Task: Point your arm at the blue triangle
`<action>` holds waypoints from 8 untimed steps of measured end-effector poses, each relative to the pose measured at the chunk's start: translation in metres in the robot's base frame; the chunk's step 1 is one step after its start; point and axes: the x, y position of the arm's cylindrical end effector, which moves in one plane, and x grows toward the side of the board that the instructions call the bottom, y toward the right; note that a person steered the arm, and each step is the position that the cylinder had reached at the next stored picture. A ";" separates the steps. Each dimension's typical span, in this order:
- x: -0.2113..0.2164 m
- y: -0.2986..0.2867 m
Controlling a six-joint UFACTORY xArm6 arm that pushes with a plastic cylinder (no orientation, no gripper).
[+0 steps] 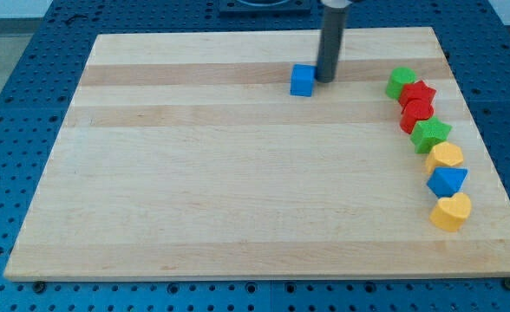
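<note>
The blue triangle (447, 181) lies near the view's right edge of the wooden board (238, 173), in a curved row of blocks, between a yellow block above it and a yellow heart below it. My tip (324, 80) is far from it, near the view's top centre, just to the right of a blue cube (302, 80) and touching or almost touching it. The dark rod rises straight up out of the view's top.
The curved row on the right runs from top to bottom: a green block (401, 81), a red star (420, 92), a red block (415, 113), a green star (431, 134), a yellow block (445, 157), the blue triangle, a yellow heart (451, 211).
</note>
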 end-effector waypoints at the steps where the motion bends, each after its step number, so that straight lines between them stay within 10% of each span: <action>1: 0.000 -0.043; 4: -0.046 -0.022; 8: -0.058 0.272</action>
